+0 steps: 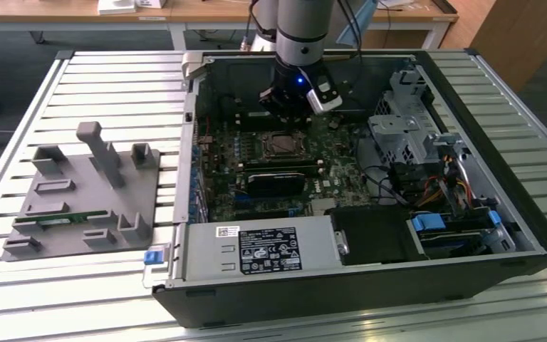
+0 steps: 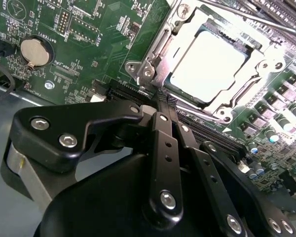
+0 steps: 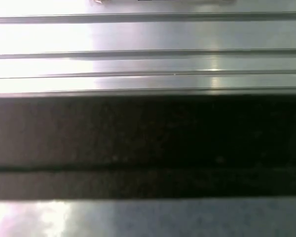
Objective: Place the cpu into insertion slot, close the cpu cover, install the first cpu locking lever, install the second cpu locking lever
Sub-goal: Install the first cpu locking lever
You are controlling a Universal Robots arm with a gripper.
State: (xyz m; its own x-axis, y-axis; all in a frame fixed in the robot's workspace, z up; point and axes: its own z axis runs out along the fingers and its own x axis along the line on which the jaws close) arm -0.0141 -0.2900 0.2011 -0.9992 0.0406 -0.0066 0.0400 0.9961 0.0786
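Fingers [image 2: 164, 101] closed, empty | cpu [image 2: 209, 61] seated (cpu cover [image 2: 153, 59] edges glare-washed)

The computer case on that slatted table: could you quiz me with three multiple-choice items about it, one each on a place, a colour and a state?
1. Where does the grey fixture stand?
A. on the exterior view's left of the case
B. inside the case
C. on top of the case

2. What colour is the circuit board?
A. red
B. green
C. blue

3. The cpu is:
A. on the grey fixture
B. seated in the insertion slot
C. lying loose on the circuit board

Answers: 1 A, it sits on the slats beside the case; 2 B, green surrounds the socket; 3 B, the metal frame encloses it.
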